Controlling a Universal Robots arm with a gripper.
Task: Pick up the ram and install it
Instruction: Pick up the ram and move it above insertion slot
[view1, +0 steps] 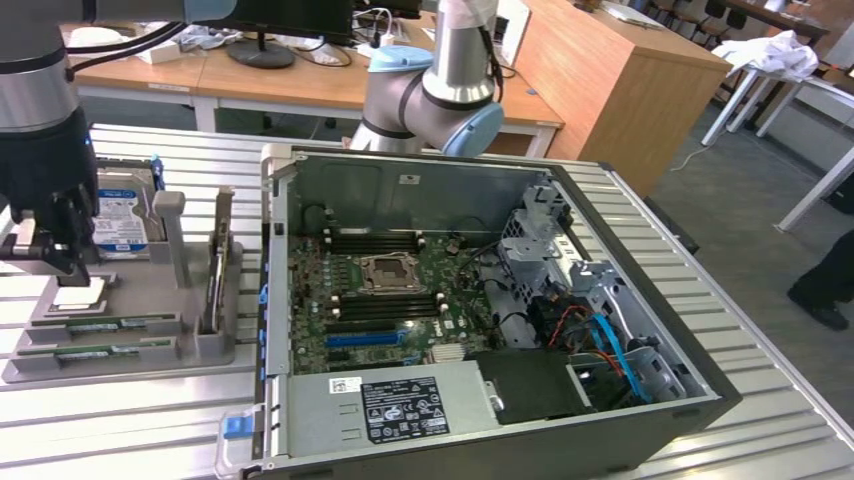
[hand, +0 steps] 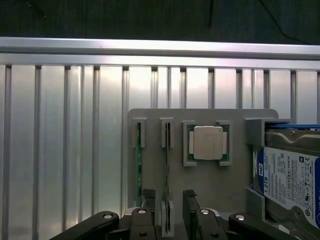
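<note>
One slatted metal table (view1: 774, 420) carries everything, and its bare ribs run free along the exterior view's right and near edge. On it we see the open computer case (view1: 400, 190), lid off, with clear room above its board. At the exterior view's left, just beside the case, sits the grey holder (view1: 200, 345), and the labelled hard drive (hand: 292, 175) stands against one end of it. The gripper (view1: 51, 262) hangs over this holder.

In the wrist view the gripper (hand: 168, 196) is only partly open and grips nothing. Its two dark fingers (hand: 148, 197) stand on either side of the ram (hand: 166, 160), which sits on edge in its slot, with a gap showing on each flank. We cannot quite judge how far above the stick the tips are. The second ram stick (hand: 138, 170) lies in the neighbouring slot, near the holder's outer edge. The square silver processor (hand: 208, 142) rests in its pocket between the ram and the drive.
</note>
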